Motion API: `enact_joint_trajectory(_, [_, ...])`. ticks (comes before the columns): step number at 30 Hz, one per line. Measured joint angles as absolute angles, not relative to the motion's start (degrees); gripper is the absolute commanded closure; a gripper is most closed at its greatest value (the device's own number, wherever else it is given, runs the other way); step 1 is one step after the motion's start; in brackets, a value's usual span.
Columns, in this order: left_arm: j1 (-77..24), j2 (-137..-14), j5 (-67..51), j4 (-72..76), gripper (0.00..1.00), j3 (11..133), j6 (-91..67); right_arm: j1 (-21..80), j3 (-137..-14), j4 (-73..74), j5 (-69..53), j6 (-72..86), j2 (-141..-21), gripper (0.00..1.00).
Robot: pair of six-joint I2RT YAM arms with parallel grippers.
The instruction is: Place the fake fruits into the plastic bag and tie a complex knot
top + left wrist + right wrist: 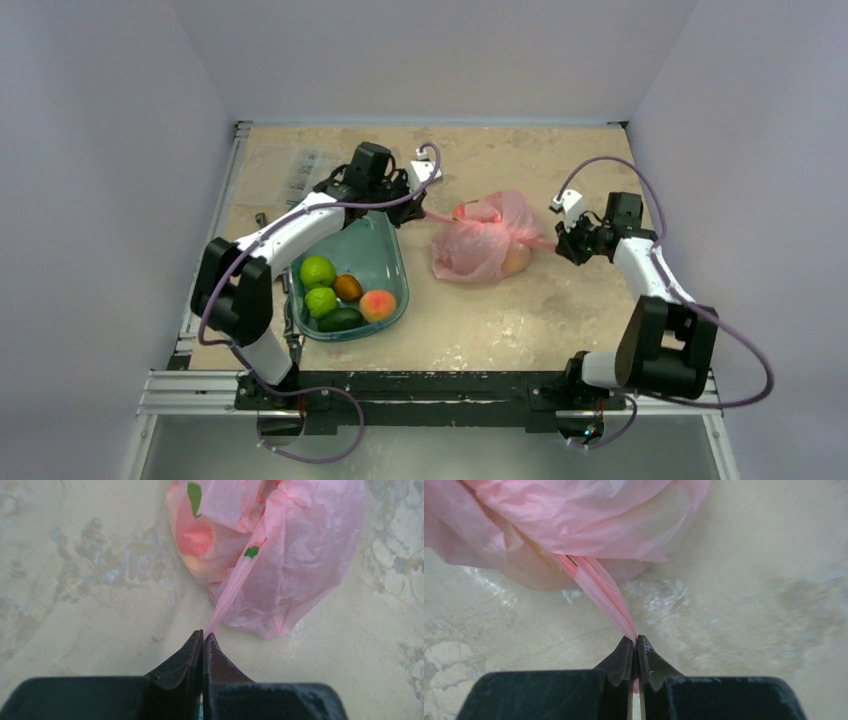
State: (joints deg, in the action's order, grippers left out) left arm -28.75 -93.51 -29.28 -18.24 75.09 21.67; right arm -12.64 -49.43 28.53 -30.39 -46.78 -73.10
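The pink plastic bag (482, 240) lies on the table between my two arms, with at least one fruit showing through it (195, 537). My left gripper (418, 205) is shut on one stretched pink handle (231, 592), pulled taut to the left of the bag. My right gripper (562, 243) is shut on the other handle (604, 592), pulled taut to the right. The handles cross in a bunched pink lump, the knot (470, 212), on top of the bag. Several fake fruits, green, brown and peach, lie in the teal tub (390, 262) at the near left.
A clear packet with print (300, 172) lies at the far left of the table. White walls close in the left, back and right sides. The metal rail (420, 390) with the arm bases runs along the near edge.
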Motion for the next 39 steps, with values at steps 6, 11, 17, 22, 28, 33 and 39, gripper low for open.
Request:
enact_joint_trajectory(6, [-28.7, -101.6, -26.8, -20.9, 1.00, 73.5, 21.6, -12.7, -46.7, 28.3, -29.1, -46.1, -81.7, 1.00])
enact_joint_trajectory(11, [-28.5, -99.5, -27.3, -22.2, 1.00, 76.3, 18.6, -12.5, -59.1, 34.8, -31.2, -40.5, -80.0, 1.00])
enact_joint_trajectory(17, [-28.6, -96.8, -30.8, -22.0, 1.00, 84.4, 11.4, -4.6, -67.3, 34.0, -36.1, -28.7, -75.2, 1.00])
enact_joint_trajectory(22, [-29.2, -96.9, -33.9, -21.2, 1.00, 87.3, 6.4, 4.2, -67.3, 30.7, -38.6, -19.3, -76.0, 1.00])
enact_joint_trajectory(28, [-31.3, -100.2, -38.4, -19.2, 1.00, 87.3, -0.7, 10.7, -67.3, 22.0, -38.8, -8.6, -79.5, 1.00])
enact_joint_trajectory(33, [-32.7, -104.5, -42.9, -13.3, 1.00, 86.6, -9.8, 13.8, -66.7, 15.0, -38.5, -3.8, -85.1, 1.00])
enact_joint_trajectory(39, [-33.8, -106.4, -44.6, -11.7, 1.00, 84.9, -13.4, 13.7, -64.9, 12.9, -38.1, -2.5, -91.3, 1.00])
